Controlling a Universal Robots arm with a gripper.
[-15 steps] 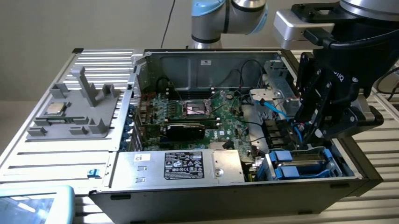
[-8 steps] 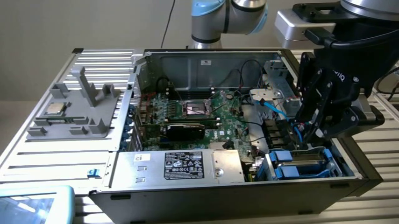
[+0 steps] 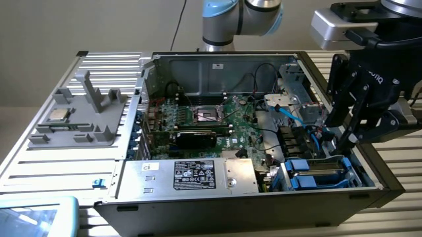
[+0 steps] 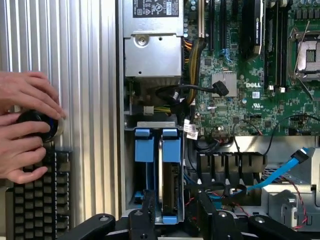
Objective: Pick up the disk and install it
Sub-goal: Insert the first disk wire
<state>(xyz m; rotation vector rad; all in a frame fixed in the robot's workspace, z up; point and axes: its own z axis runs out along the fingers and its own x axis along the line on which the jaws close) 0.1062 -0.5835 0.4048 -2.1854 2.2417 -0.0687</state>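
The disk (image 3: pixel 321 169) stands on edge in the drive bay at the front corner of the open computer case, on the exterior view's right; it is silver-grey with blue carrier tabs (image 3: pixel 298 166). In the wrist view the disk (image 4: pixel 170 182) lies in the bay beside a second blue tab (image 4: pixel 144 145). My gripper (image 3: pixel 343 147) hangs just above that bay, its black fingers apart. In the wrist view my gripper (image 4: pixel 176 207) straddles one end of the disk, one finger (image 4: pixel 148 202) on either side, and I see no contact with it.
A silver power supply with a black label (image 3: pixel 197 175) sits beside the bay, with the green motherboard (image 3: pixel 211 123) behind it. A blue cable (image 4: pixel 280 172) and loose wires run close by. A grey fixture (image 3: pixel 79 123) holds a small chip. A person's hands (image 4: pixel 25 130) rest on a black knob near a keyboard (image 4: pixel 30 205).
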